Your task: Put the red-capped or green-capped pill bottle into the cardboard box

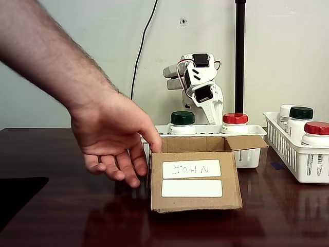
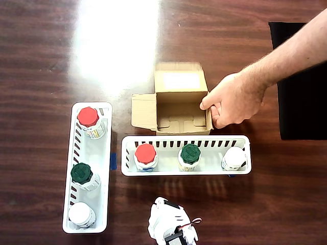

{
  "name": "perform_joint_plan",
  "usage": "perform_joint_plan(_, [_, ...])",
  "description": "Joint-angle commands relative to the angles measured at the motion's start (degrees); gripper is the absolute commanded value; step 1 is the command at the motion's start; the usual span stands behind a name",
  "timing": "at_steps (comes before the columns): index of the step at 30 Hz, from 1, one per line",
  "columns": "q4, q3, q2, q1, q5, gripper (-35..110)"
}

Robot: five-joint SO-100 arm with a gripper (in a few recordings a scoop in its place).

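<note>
The cardboard box [image 2: 181, 99] sits open on the table [image 2: 41, 61], just in front of the basket [image 2: 186, 172] holding a red-capped bottle [image 2: 145, 153] and a green-capped bottle [image 2: 190, 152]. A person's hand [image 2: 232, 99] touches the box, so I should wait for it to clear. My gripper [image 1: 201, 92] is folded back, touching nothing; it is shut.

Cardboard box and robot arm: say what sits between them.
In the overhead view, a white basket lies between the cardboard box and the arm, holding red-capped, green-capped and white-capped bottles.
</note>
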Motion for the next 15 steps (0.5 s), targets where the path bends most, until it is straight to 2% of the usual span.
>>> perform_joint_plan(1, [0.79,0.0,4.75,5.36,12.13,0])
perform_joint_plan(6, [0.79,0.0,4.75,4.83,15.47,0])
perform_joint_plan(8, [0.79,0.0,4.83,5.89,22.32,0])
perform_joint_plan(12, [0.79,0.0,4.83,7.73,23.03,0])
perform_joint_plan(15, [-2.29,0.0,4.83,7.03,29.53,0])
